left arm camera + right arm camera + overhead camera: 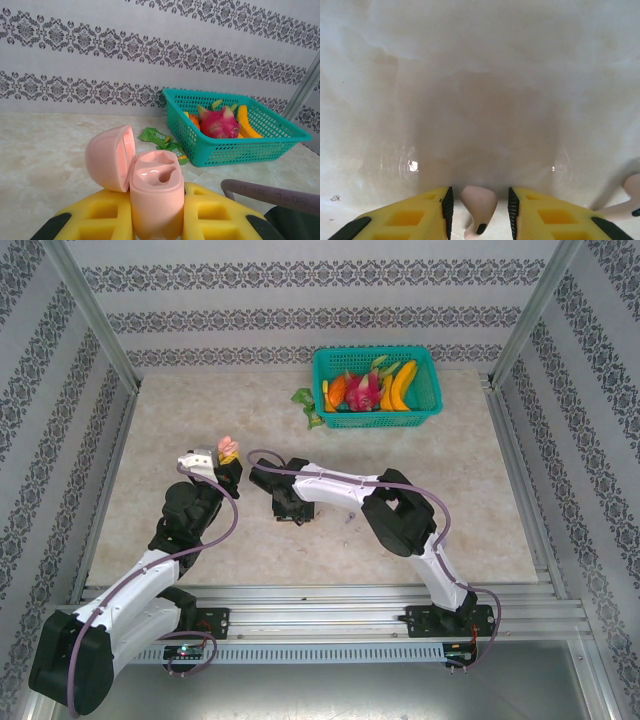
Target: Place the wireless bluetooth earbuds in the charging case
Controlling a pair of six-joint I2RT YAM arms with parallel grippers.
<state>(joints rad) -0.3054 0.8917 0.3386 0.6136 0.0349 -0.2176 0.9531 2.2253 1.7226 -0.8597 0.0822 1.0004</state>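
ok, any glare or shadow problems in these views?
Right wrist: two small glare spots on the table, broad shadow mid-frame, pink earbud between the fingers slightly soft. Left wrist: pink case sharp, small sheen in its wells. Top external: even light, no glare.

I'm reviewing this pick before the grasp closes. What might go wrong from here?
1. The earbud lies loose between the right fingers; an off-centre squeeze may flick it across the smooth table.
2. A second earbud lies close by on the right and may get knocked.
3. The case in the left fingers has small sockets, so a skewed grip may spoil insertion.
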